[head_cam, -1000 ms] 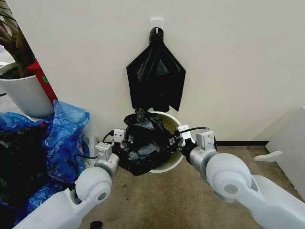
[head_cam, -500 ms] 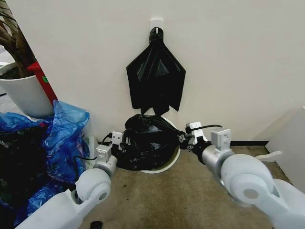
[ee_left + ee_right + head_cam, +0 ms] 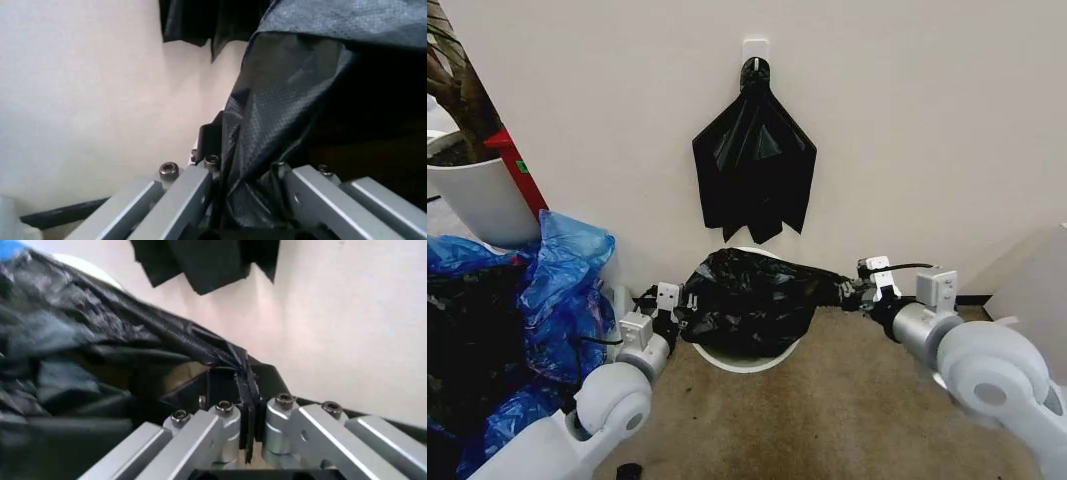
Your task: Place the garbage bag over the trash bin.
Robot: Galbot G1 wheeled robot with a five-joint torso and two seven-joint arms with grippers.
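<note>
The garbage bag (image 3: pixel 752 300) is stretched wide above the trash bin (image 3: pixel 745 358), which stands on the floor against the wall. The left gripper (image 3: pixel 670 308) pinches the bag's left edge with jaws closed on the plastic. The right gripper (image 3: pixel 859 292) clamps the bag's right edge, pulled taut beyond the bin's rim.

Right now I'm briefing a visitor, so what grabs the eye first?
A glossy black plastic garbage bag is stretched wide over the small round white trash bin by the wall, pinched by the left end effector and right end effector. Another black bag hangs from a wall hook above.
</note>
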